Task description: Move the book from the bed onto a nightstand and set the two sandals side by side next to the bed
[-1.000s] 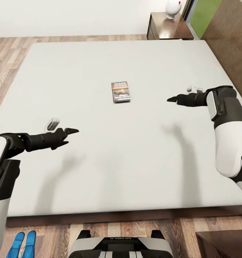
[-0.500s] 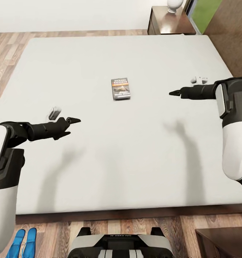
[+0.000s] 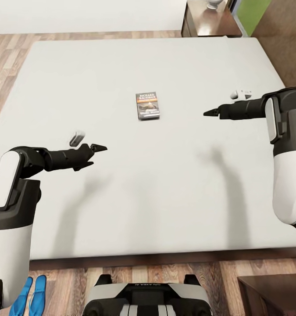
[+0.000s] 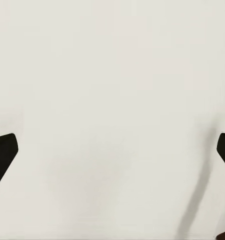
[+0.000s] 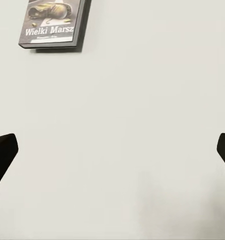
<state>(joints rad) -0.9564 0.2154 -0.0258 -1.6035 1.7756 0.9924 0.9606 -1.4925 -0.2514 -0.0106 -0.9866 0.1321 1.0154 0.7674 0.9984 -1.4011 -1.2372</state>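
The book (image 3: 147, 105) lies flat in the middle of the bed's pale mattress (image 3: 174, 184), its dark cover and orange band facing up. My left gripper (image 3: 98, 149) hovers open over the mattress, nearer to me and left of the book. Level with the book and off to its right, my right gripper (image 3: 209, 113) hangs open too. The right wrist view catches the book's lower half (image 5: 52, 25) ahead of the wide-apart fingertips (image 5: 3, 150). Bare mattress lies between the left fingertips (image 4: 3, 150) in the left wrist view. Both blue sandals (image 3: 33, 293) lie side by side on the floor by the bed's near left corner.
A dark brown nightstand (image 3: 211, 24) with a white lamp base (image 3: 214, 3) stands past the bed's far right corner. Wood-plank floor (image 3: 7, 57) runs along the bed's left side. Dark furniture (image 3: 275, 294) sits at the near right, and my base (image 3: 148, 298) stands just short of the bed's near edge.
The whole view has shifted a little as the camera moved. My left gripper has edged forward and right toward the book. The book and sandals have stayed put.
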